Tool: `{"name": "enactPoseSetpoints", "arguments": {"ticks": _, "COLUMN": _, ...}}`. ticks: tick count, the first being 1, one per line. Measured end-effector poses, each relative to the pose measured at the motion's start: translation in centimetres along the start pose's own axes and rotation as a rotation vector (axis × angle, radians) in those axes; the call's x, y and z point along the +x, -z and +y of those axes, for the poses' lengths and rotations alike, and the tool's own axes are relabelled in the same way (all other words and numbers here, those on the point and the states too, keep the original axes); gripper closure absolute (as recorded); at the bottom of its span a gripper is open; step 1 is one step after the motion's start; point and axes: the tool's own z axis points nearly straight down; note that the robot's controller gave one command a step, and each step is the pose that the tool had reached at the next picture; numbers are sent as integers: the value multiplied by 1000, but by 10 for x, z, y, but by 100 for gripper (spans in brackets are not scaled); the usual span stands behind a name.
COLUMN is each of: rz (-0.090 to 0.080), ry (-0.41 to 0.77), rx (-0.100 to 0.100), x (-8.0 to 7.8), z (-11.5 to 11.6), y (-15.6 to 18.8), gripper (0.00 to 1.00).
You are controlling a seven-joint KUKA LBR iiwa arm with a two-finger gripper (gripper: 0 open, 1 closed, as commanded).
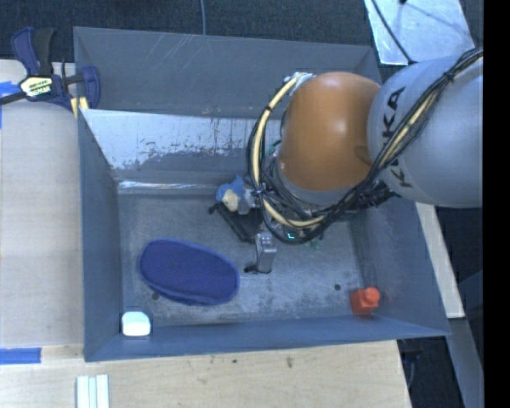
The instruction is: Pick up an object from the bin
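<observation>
My gripper (262, 258) hangs below the arm's wrist, low over the middle of the bin floor. A dark blue flat oval thing (188, 272) lies on the floor just to its left, its right end close to the gripper but apart from it. A small blue and cream thing (230, 198) sits at the gripper's upper left, near the back wall. I cannot tell if it is loose or touched by the gripper.
A small white block (135, 323) lies in the front left corner. A small orange-red thing (365, 300) rests at the front right wall. The arm and its cables cover the bin's right back part.
</observation>
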Motion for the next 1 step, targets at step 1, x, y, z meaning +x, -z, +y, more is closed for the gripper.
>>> {"name": "enactPoseSetpoints", "arguments": {"ticks": 1, "rz": -8, "ry": -170, "rx": -1, "x": 37, "z": 65, "y": -110, "gripper": 0}}
